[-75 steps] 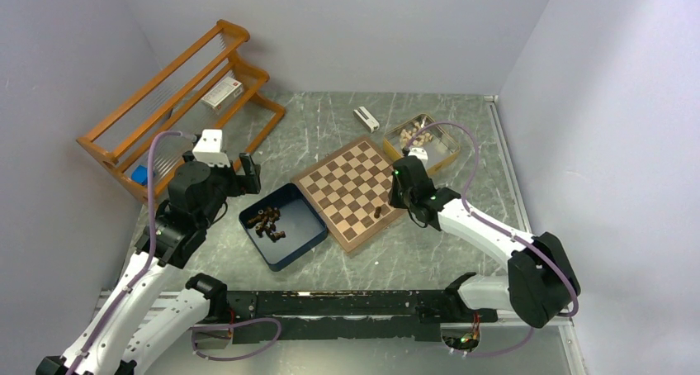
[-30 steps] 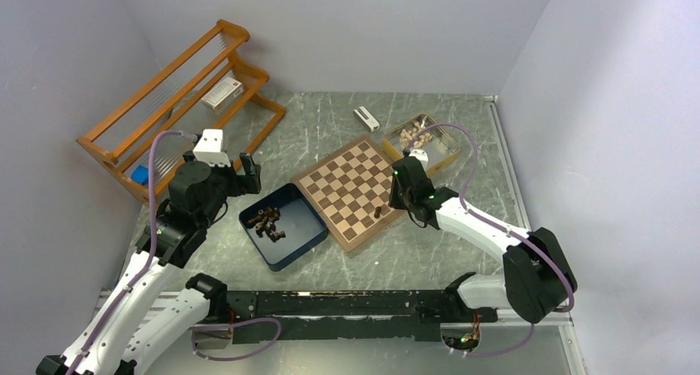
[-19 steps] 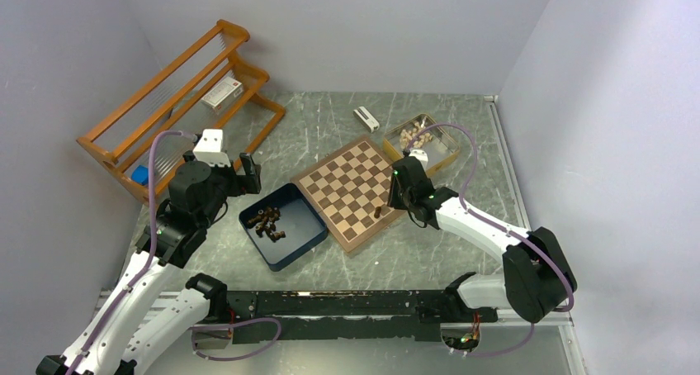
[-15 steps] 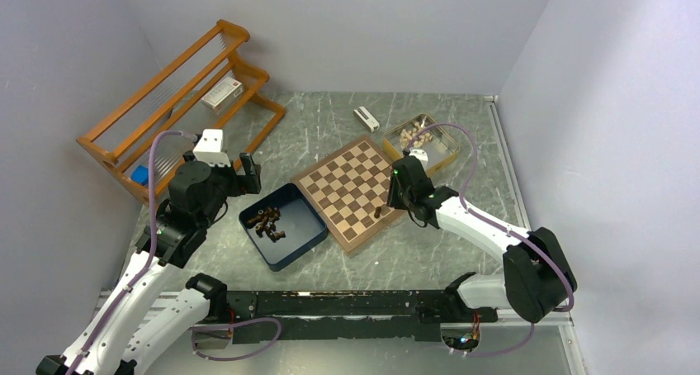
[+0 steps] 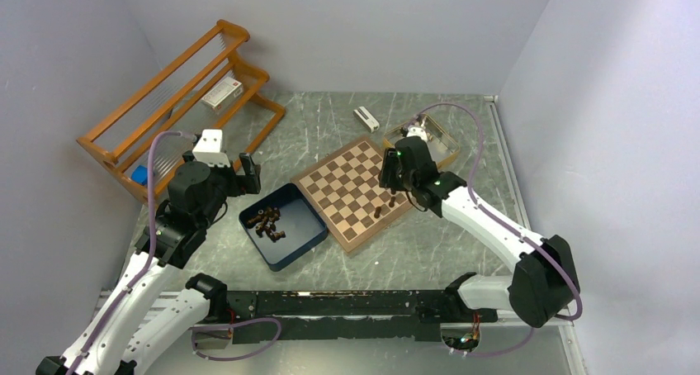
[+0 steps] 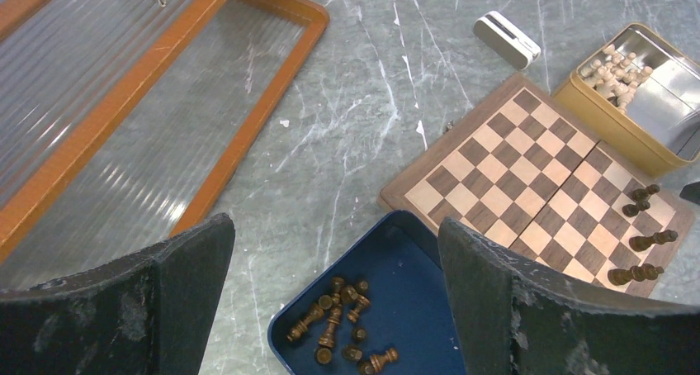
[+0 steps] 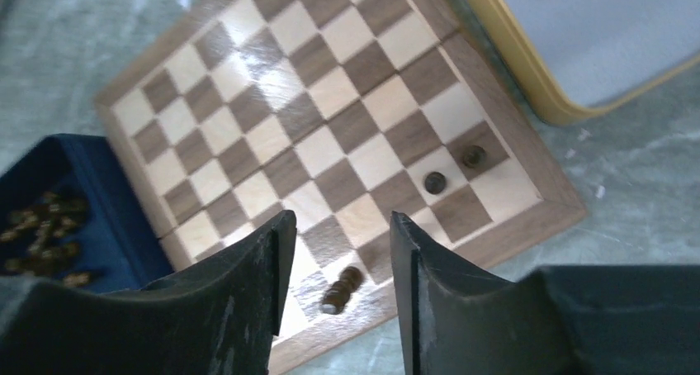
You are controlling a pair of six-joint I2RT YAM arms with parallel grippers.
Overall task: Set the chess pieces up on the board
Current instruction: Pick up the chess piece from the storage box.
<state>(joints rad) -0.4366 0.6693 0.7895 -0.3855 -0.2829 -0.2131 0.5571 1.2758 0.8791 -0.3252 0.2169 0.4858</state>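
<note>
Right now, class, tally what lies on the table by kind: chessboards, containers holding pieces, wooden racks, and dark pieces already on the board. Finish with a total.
chessboard: 1
containers: 2 (blue box, gold tin)
wooden rack: 1
dark pieces on the board: 4
Total: 8

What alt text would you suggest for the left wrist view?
A square wooden chessboard with dark brown wooden chess pieces along one edge lies beside a dark blue square box holding more; the open left gripper frames the foreground.
</note>
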